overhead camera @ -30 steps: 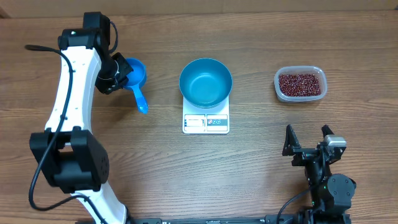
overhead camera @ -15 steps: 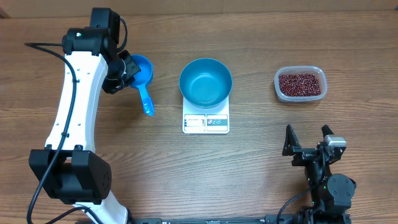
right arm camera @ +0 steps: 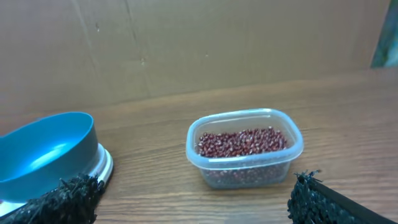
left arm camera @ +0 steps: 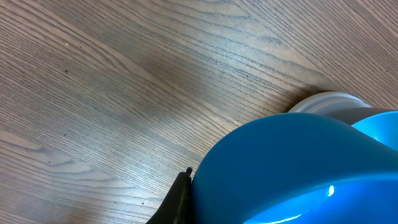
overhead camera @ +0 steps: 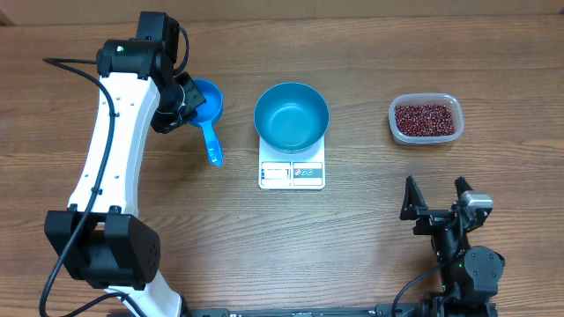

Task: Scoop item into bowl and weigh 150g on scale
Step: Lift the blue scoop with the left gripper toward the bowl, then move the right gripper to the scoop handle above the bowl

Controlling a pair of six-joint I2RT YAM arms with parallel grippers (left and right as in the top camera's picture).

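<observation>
Left jaws are pressed together on the rim of the scoop, gripping the cup at its 9 o'clock side. The scoop's handle points toward 6 o'clock. The scoop is clear of the surface. In the left wrist view its blue underside fills the lower right.

The right jaws are spread wide with nothing between them, well above the surface at 6 o'clock from the tub.

The bowl sits on the scale at mid-surface, covering all but the display strip at 6 o'clock. The scoop is held at 9 o'clock from the bowl, near but apart. The beans lie in the tub, well apart at 3 o'clock from the bowl.
</observation>
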